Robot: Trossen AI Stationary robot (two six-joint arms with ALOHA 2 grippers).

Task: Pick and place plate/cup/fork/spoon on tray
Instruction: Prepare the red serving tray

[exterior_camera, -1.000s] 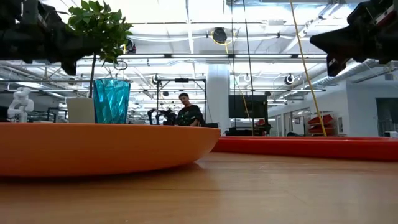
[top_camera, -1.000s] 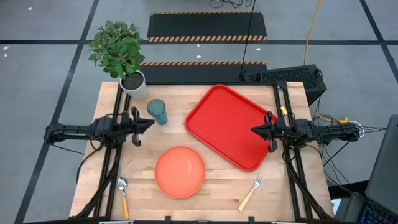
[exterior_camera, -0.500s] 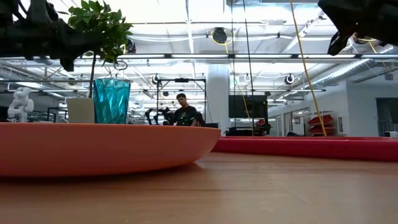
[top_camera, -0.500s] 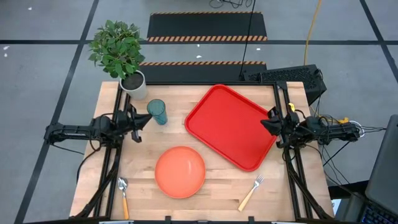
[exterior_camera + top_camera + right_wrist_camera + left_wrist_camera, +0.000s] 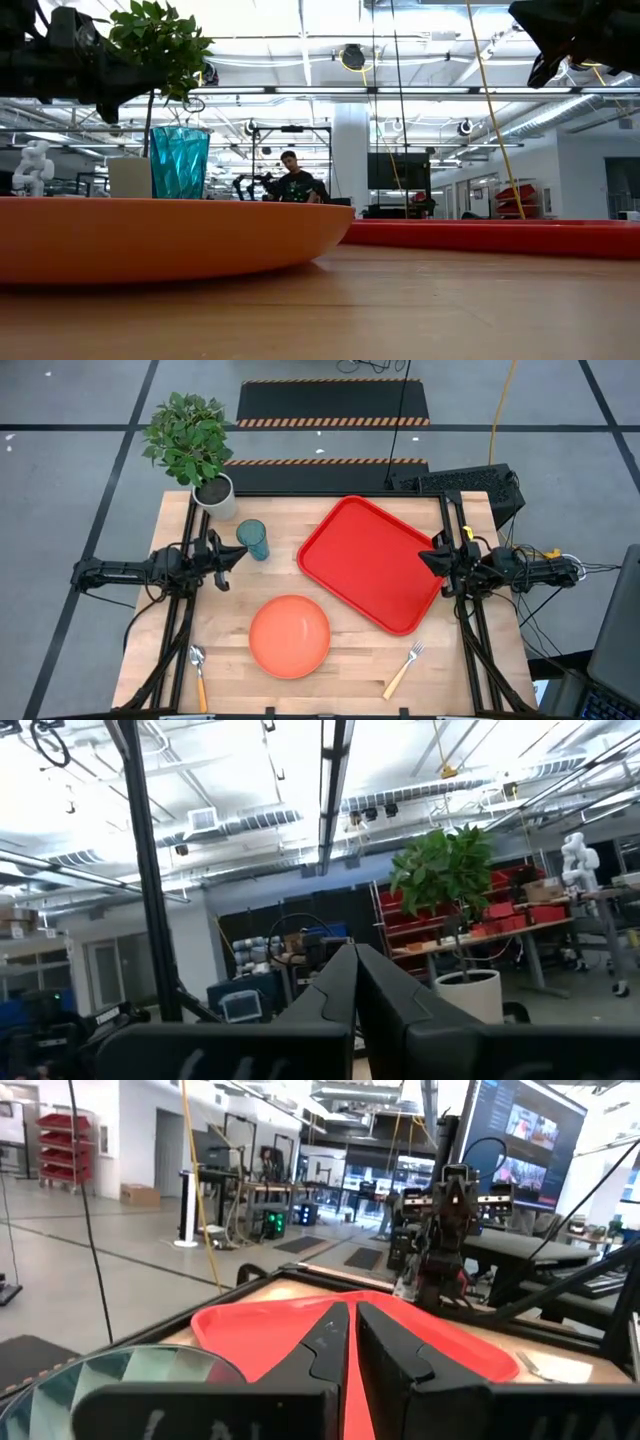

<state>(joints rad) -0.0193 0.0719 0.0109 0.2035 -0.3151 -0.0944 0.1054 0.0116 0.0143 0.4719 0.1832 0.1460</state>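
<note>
With fingers pressed together and nothing held, our left gripper [image 5: 238, 557] has pulled back beside the cup [image 5: 252, 539] and our right gripper [image 5: 425, 557] has lifted off the tray [image 5: 365, 560], leaving every item unplaced.

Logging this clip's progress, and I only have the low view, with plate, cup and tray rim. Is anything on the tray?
Observer: No. From above, the tray holds nothing; the plate sits on the table beside it.
Operator: Where are the fork and spoon?
Observer: Both lie along the table edge nearest the plate: spoon toward the left arm's side, fork toward the right's.
Operator: And the claws?
Observer: The left claw is shut beside the cup; the right claw is shut at the tray's right edge. Neither holds anything.
</note>
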